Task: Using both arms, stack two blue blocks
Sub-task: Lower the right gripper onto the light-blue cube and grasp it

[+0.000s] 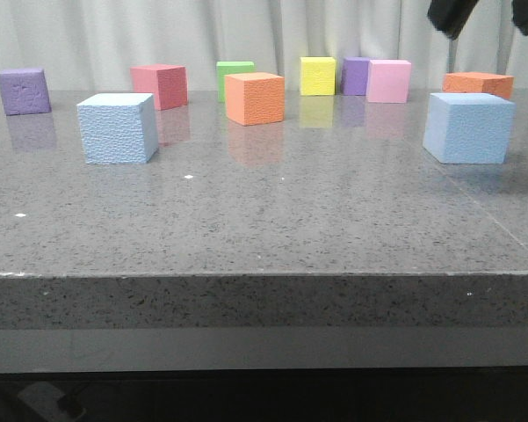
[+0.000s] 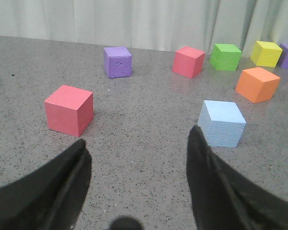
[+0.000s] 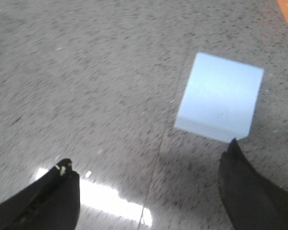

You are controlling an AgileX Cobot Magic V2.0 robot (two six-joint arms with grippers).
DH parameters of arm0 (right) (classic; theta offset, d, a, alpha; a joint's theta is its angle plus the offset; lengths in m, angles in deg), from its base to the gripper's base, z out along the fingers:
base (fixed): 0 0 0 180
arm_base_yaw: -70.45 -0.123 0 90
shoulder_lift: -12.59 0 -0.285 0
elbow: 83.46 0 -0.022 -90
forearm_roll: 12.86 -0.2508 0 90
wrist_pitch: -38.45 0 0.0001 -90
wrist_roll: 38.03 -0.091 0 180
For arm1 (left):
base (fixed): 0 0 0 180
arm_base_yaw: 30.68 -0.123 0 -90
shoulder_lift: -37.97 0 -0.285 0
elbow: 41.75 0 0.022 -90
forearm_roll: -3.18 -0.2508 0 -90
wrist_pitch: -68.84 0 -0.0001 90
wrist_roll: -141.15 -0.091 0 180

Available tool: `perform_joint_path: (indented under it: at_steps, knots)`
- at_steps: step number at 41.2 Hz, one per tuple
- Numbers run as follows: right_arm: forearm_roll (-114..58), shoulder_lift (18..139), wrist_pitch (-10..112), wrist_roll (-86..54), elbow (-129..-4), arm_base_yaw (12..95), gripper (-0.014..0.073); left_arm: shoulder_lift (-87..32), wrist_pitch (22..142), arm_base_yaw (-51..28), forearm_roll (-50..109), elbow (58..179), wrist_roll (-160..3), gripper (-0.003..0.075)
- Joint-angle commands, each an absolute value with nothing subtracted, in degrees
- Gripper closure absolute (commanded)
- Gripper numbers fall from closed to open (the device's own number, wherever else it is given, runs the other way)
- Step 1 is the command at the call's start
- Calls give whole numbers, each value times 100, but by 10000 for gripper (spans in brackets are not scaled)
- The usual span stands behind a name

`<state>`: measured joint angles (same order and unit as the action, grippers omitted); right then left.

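Note:
Two pale blue blocks stand on the grey table: one at the left [image 1: 116,128], one at the right [image 1: 468,127]. My right gripper [image 1: 490,13] hangs high above the right block, only its dark tips in the front view. In the right wrist view it [image 3: 148,152] is open and empty, with that blue block [image 3: 220,98] below and just beyond one fingertip. My left gripper [image 2: 138,135] is open and empty high over the table, out of the front view. The left blue block [image 2: 222,123] sits just past one fingertip, off to the side.
Along the back stand a purple cube [image 1: 24,90], a red one [image 1: 161,85], green [image 1: 235,76], orange [image 1: 254,98], yellow [image 1: 317,76], purple [image 1: 355,76], pink [image 1: 388,81] and orange [image 1: 479,83]. Another red cube [image 2: 69,109] lies beyond the left gripper's other finger.

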<state>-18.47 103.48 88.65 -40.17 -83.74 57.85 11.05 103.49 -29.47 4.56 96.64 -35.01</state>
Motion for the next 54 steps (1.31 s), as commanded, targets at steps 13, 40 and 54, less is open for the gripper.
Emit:
perform_joint_path:
  at_steps: [13, 40, 54]
  knots:
    - [-626, 11697, 8918, -5458, -9978, 5894, -3, 999, 9908, -2930, 500, 9821, -3517, 283]
    - [-928, 12600, 8732, -5510, -10031, 6101, 39, 999, 9908, -2930, 500, 9821, -3517, 283]
    - [-1057, 12450, 9530, -5499, -10598, 5683, 171, 999, 9908, -2930, 500, 9821, -3517, 283]
